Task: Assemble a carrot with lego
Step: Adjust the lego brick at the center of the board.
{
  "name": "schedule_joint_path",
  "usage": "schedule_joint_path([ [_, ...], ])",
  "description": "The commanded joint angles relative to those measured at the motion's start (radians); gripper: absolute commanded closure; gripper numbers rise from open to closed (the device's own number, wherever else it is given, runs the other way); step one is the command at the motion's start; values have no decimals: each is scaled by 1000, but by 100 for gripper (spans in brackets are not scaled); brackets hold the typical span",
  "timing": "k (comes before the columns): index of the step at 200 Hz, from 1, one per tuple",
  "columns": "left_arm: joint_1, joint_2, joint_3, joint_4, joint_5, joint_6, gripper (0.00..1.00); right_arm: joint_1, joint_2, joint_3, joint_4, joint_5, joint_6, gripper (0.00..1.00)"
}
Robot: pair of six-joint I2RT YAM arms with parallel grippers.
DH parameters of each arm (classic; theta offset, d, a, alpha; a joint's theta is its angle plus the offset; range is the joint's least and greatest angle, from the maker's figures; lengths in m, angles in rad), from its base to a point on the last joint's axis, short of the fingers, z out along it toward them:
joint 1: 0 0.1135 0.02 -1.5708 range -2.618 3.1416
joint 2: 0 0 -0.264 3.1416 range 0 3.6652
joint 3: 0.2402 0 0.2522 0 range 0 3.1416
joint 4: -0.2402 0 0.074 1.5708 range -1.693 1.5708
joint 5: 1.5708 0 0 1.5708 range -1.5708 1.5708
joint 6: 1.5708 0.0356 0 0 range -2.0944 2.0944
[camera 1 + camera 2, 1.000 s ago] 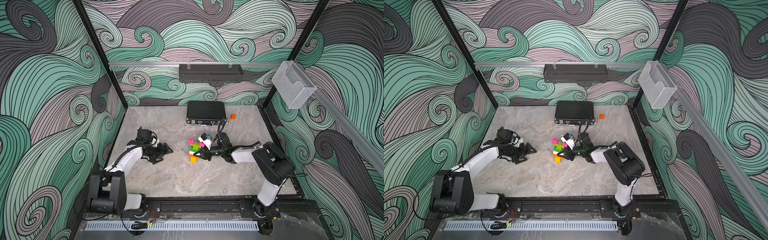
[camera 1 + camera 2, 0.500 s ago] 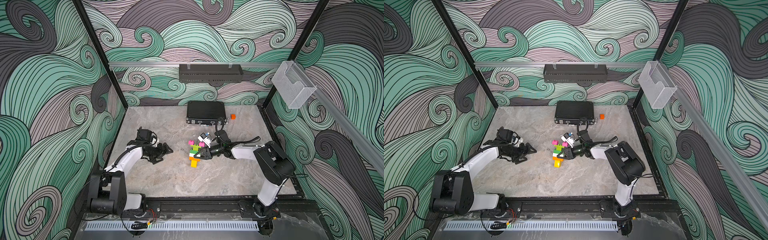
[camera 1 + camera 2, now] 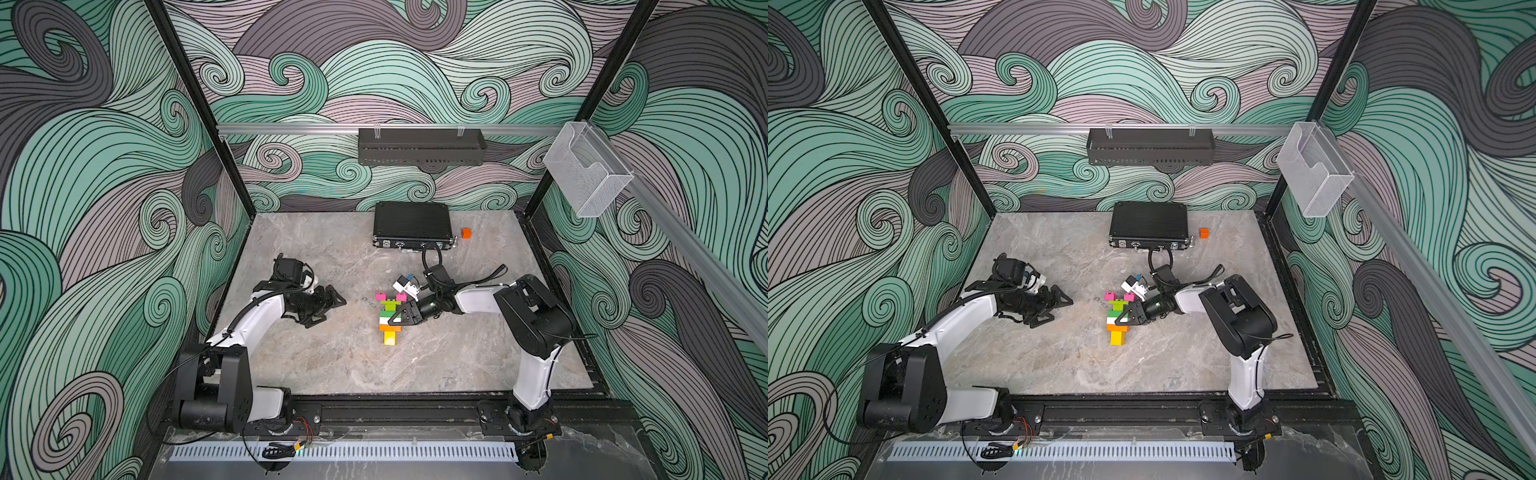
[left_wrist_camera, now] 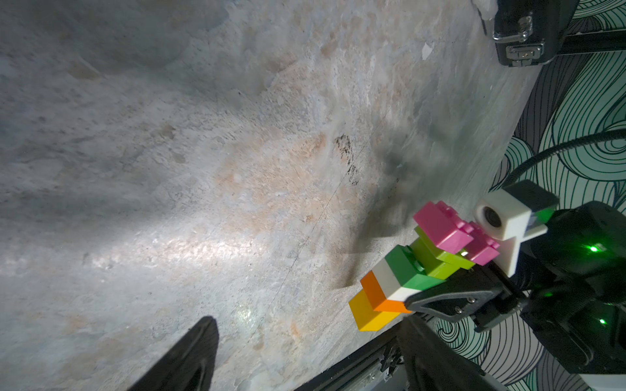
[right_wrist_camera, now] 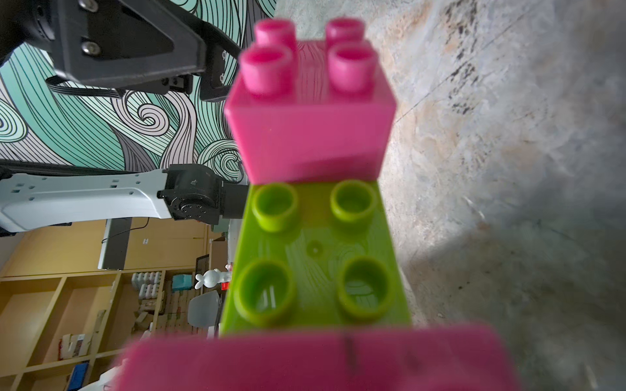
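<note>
Carrot (image 3: 390, 316): tapering figure of joined chunky plastic bricks, yellow tip to pink top, at frame centre in both top views (image 3: 1118, 318). Cannot tell whether it rests on the marbled grey surface (image 3: 332, 365) or is just lifted.
Right claw (image 3: 398, 318): clamped on the white and dark green bricks (image 4: 403, 274).
Left claw (image 3: 330, 309): jaws apart, empty, left of centre.
Step (judged): set the figure down.
Technique: lower it flat, release slowly, and withdraw without dragging the pink bricks (image 4: 440, 226).

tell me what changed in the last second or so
The right gripper, its fingers shut on the carrot, has drawn it a little toward the front edge and laid it out straighter, yellow end frontward. The left gripper stayed open and in place; the black case and orange cube did not move.
</note>
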Motion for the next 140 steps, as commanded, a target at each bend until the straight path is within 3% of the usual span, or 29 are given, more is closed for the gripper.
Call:
schedule_joint_path([
  [1,-6,-15,25,3,-2,13,15,-5,26,21,-14,-71,8,87],
  [106,-6,-8,29,1,-1,14,15,-13,127,56,-73,-139,54,88],
  [140,-6,-14,28,-2,-2,15,15,-15,144,78,-137,-132,29,83],
])
